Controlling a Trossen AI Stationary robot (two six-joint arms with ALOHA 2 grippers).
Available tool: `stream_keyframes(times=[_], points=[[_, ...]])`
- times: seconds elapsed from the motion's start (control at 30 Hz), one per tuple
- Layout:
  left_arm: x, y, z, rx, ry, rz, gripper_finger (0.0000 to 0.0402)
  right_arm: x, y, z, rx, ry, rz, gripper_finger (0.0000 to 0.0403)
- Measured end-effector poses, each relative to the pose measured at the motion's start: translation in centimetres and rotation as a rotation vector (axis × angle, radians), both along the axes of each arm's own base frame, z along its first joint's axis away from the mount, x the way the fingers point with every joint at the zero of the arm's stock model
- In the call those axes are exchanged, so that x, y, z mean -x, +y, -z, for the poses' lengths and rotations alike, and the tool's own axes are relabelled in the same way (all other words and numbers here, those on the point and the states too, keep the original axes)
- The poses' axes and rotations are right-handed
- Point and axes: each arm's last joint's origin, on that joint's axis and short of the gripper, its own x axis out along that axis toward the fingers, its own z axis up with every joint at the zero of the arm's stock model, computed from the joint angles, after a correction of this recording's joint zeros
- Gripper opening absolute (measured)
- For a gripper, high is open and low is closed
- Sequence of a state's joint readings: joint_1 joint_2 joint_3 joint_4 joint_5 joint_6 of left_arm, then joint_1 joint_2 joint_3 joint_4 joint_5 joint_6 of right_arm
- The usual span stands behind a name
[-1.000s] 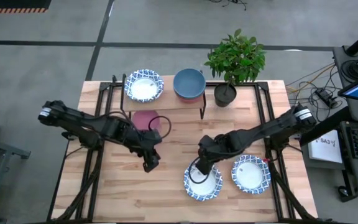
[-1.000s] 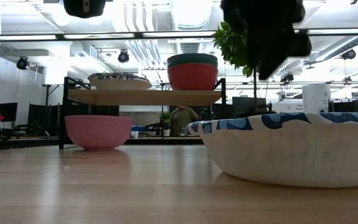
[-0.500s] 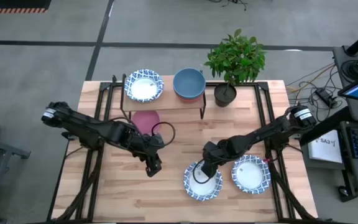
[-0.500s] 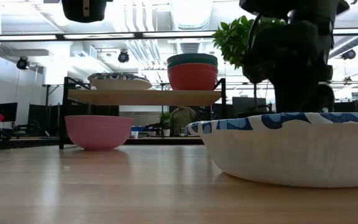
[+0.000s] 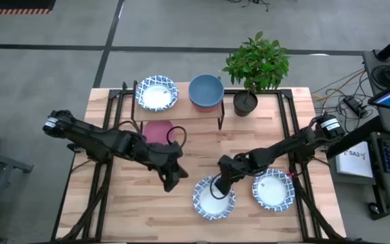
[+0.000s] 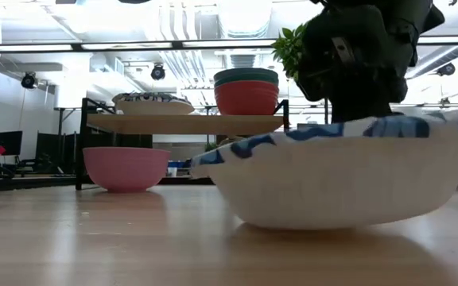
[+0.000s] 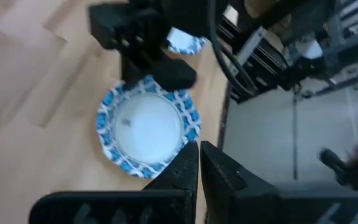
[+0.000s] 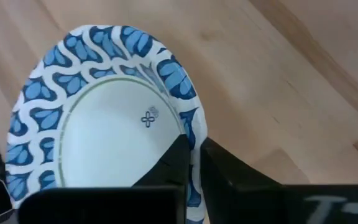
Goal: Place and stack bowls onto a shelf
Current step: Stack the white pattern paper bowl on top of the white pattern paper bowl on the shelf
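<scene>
A white bowl with a blue patterned rim [image 5: 212,201] sits near the table's front edge, tilted in the low view [image 6: 332,175]. My right gripper [image 5: 219,186] is shut on its rim. A second blue-rimmed bowl [image 5: 273,189] lies to its right. The shelf [image 6: 185,124] at the far side carries another blue-rimmed bowl [image 5: 156,93] and a stack topped by a blue bowl [image 5: 206,90], red below [image 6: 246,98]. A pink bowl [image 6: 126,168] stands on the table under the shelf. My left gripper [image 5: 170,183] hovers shut and empty, left of the held bowl. My right gripper pinches the bowl's far rim [image 8: 194,132], one finger inside the bowl and one outside. The fingers [image 8: 166,168] slant down from the table's far right. The bowl is tilted, its rim higher on one side [image 6: 452,119], and its base rests on the table [image 6: 324,226].
A potted plant [image 5: 249,74] stands at the far right beside the shelf. Black frame rails [image 5: 286,115] run along both sides of the table. Bare wood lies at the near left [image 5: 134,210].
My right gripper has come down onto the near bowl's far rim and shut on it. The bowl has slid a little toward the table's left edge and tipped, one side of its rim rising. My left gripper has risen slightly, still shut.
</scene>
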State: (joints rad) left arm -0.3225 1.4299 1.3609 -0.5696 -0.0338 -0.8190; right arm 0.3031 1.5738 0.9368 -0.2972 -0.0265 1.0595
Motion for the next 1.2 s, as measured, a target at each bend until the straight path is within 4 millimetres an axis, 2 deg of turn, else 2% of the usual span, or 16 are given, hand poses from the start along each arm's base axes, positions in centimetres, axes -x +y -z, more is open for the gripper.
stream_keyframes(times=[0.1,0.23,0.4,0.53,0.63,0.73,0.8,0.87,1.0,1.2], points=[[0.1,0.2,-0.2,-0.025,-0.012,-0.034,0.0004,-0.5,0.2,-0.9,0.015,-0.034,-0.024,0.0011],[0.1,0.2,-0.1,-0.035,-0.01,-0.049,0.0027,-1.8,1.1,-4.1,0.128,-0.178,-0.041,0.0009],[0.3,-0.1,0.5,-0.073,0.038,-0.023,0.0085,-3.1,3.2,-9.5,0.359,-0.384,-0.094,0.0009],[0.9,-0.1,1.1,-0.15,0.105,-0.05,0.0142,-3.4,4.6,-13.2,0.529,-0.463,-0.122,0.0009],[1.1,0.0,1.1,-0.185,0.113,-0.047,0.0177,-3.4,5.0,-15.0,0.61,-0.487,-0.135,0.0009],[1.0,0.0,1.0,-0.195,0.097,-0.031,0.0189,-3.6,5.0,-16.4,0.643,-0.526,-0.131,0.0009],[1.0,-0.1,1.0,-0.198,0.094,-0.026,0.0176,-3.6,4.9,-16.9,0.657,-0.535,-0.139,0.0009],[1.0,-0.1,0.9,-0.198,0.092,-0.026,0.014,-3.7,4.8,-17.1,0.663,-0.541,-0.139,0.0009],[1.1,0.0,0.6,-0.204,0.099,-0.028,0.0027,-3.7,4.7,-17.2,0.668,-0.542,-0.143,0.0017],[1.3,0.2,-0.9,-0.19,0.088,-0.038,0.0005,-3.8,4.5,-17.3,0.661,-0.546,-0.125,0.0068]])
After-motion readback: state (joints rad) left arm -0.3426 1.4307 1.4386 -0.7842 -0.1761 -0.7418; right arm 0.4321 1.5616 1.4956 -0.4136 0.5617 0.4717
